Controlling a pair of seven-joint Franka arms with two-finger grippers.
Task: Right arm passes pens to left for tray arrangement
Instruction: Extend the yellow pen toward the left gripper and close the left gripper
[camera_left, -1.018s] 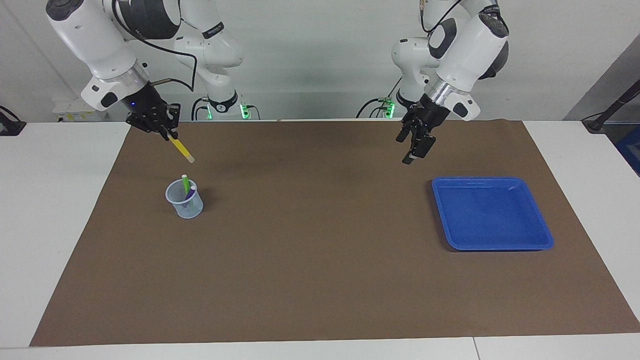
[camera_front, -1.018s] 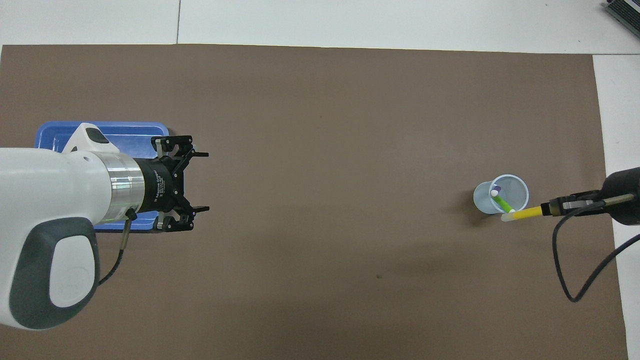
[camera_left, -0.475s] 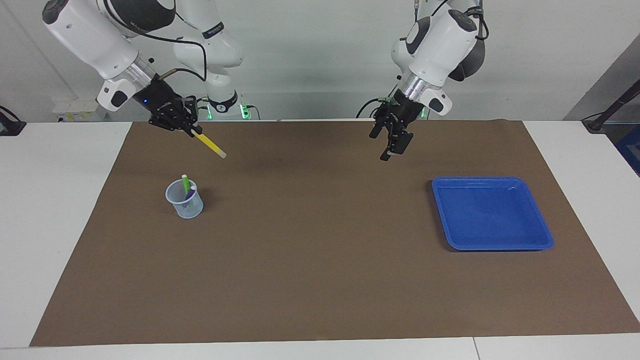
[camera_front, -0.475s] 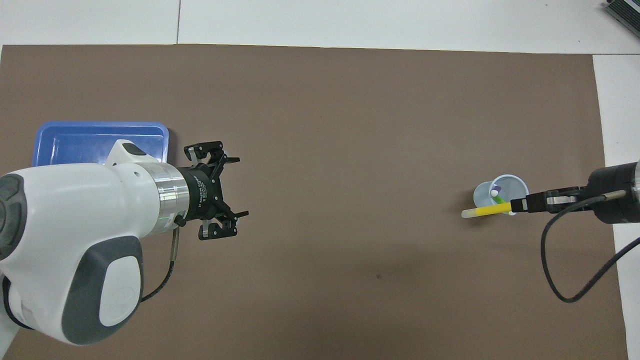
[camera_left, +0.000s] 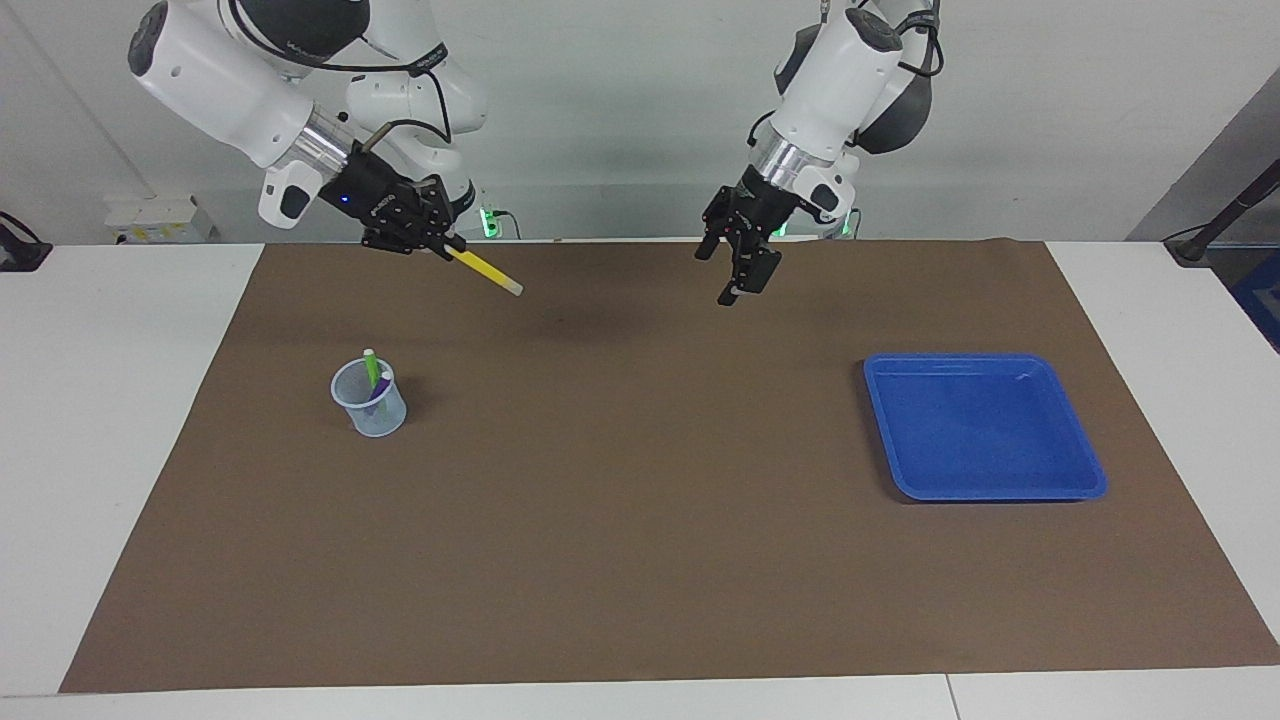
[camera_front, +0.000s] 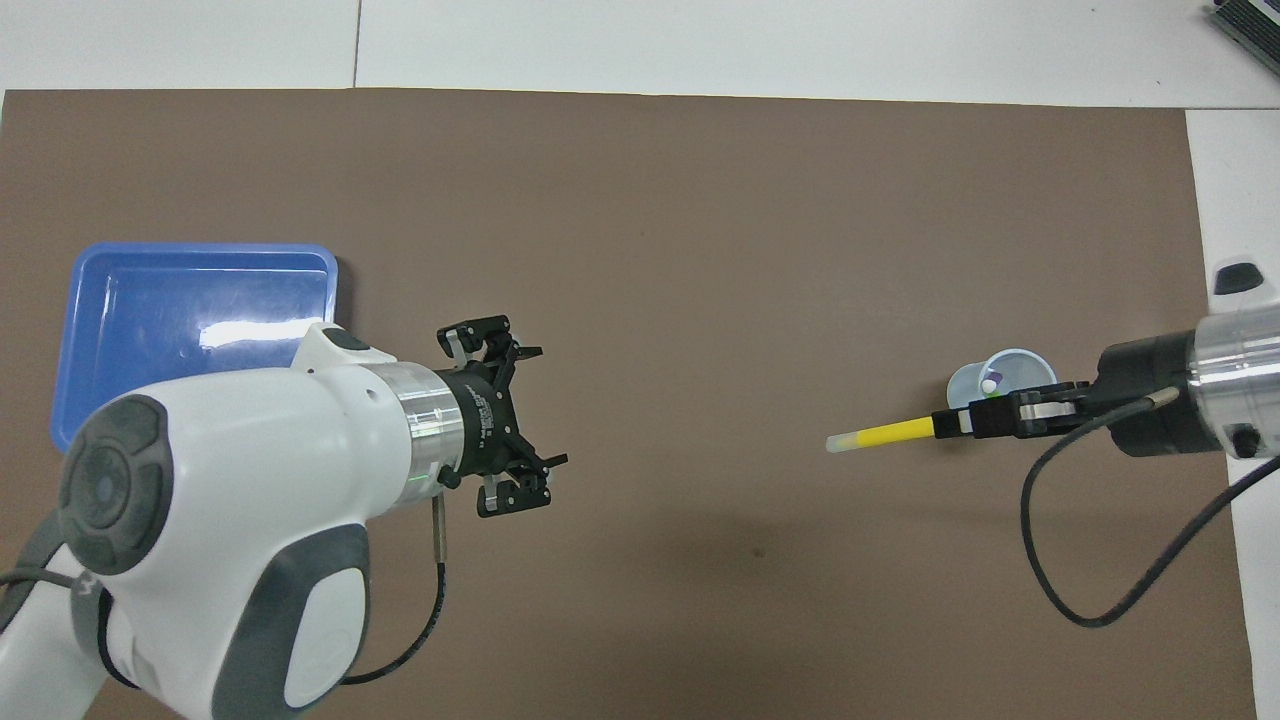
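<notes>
Facing view: right end effector grasps yellow pen, tip offered toward released left end effector for handover.

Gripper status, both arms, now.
Left gripper: open, empty, up over the mat.
Right gripper: shut on the yellow pen, up over the mat.
</notes>
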